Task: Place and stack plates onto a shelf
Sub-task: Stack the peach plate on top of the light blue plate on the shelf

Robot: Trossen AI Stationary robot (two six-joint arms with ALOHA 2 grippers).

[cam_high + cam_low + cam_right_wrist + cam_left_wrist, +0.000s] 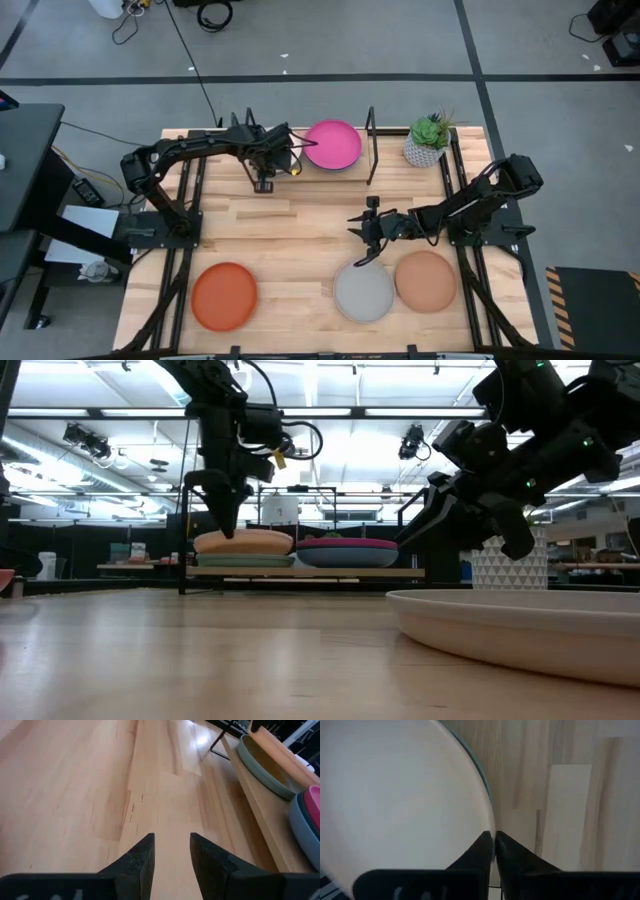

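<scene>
The left gripper (228, 528) was clamped on the cream plate's (244, 541) rim, atop the shelf's (300, 571) left stack; next it should release. The right gripper (366, 238), fingers apart, hovered near the grey plate (364, 293).

I see high view straight down over whole table (300, 235); low view level across tabletop; wrist views close, forward-facing; shelf (300, 572) shared.

Mid-table bare wood (290, 245) is open, I can pass w/ either arm. Shelf's black metal uprights (372, 130) and small potted green plant (428, 140) crowd the far right. Round orange (224, 295), grey (364, 291), tan-brown (426, 281) matte plates block the near edge.
</scene>
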